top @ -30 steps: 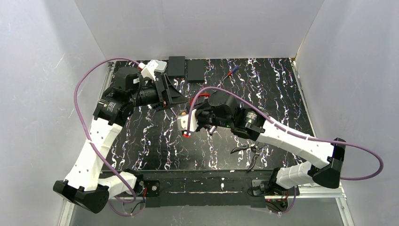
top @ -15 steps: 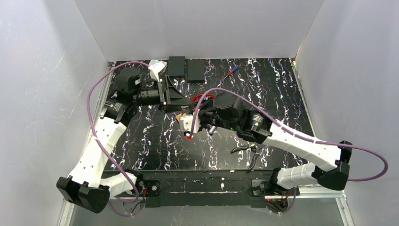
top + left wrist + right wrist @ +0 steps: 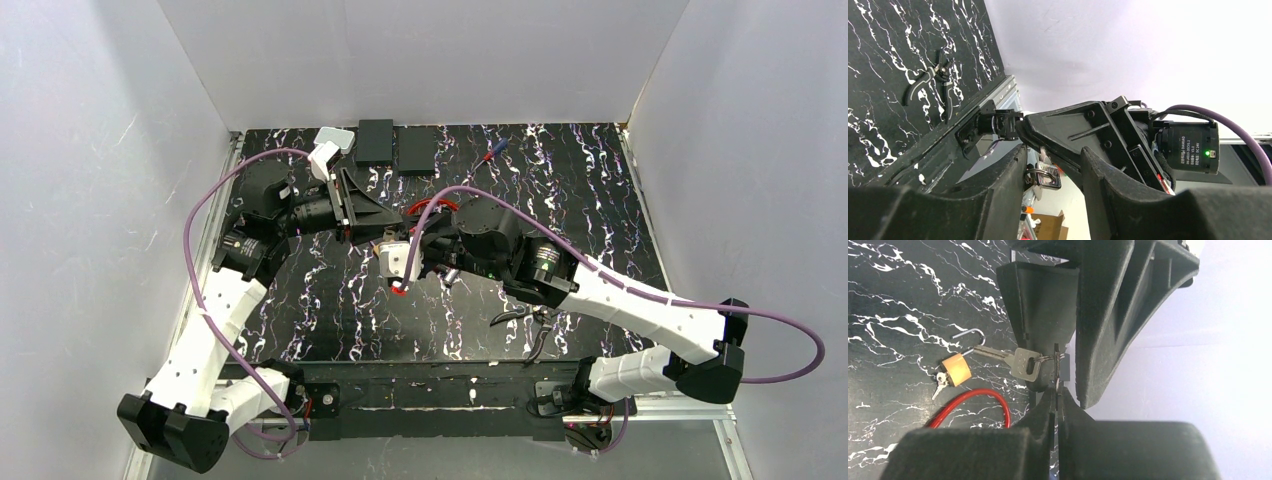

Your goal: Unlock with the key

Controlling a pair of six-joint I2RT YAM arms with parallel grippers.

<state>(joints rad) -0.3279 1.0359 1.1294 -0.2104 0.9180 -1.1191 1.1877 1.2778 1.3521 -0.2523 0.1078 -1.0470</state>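
**Left gripper narrows around the key the right one holds**

Over the last second the left gripper [image 3: 1052, 165] edges closer to the right one and narrows from wide to roughly half open. Its two black fingers now stand on either side of the flat silver key [image 3: 1025, 363]. A gap still shows on one side, so nothing is clamped yet.

The right gripper [image 3: 1055, 387] stays fully shut, pinching the thin wire key ring [image 3: 1048, 358] from which that key hangs in mid-air. This reads as a handover or a re-grip of the key, so the unlocking itself appears not to have begun.

Only the right wrist view clearly shows the brass-coloured padlock with a steel shackle [image 3: 956, 370]. It lies on the black marbled table [image 3: 898, 300], apart from both grippers and just beside a red cable loop [image 3: 979, 399]. From overhead, the arms hide most of it.

The left wrist view shows the gap beside the key. It also shows black-handled pliers [image 3: 930, 85] lying on the table.
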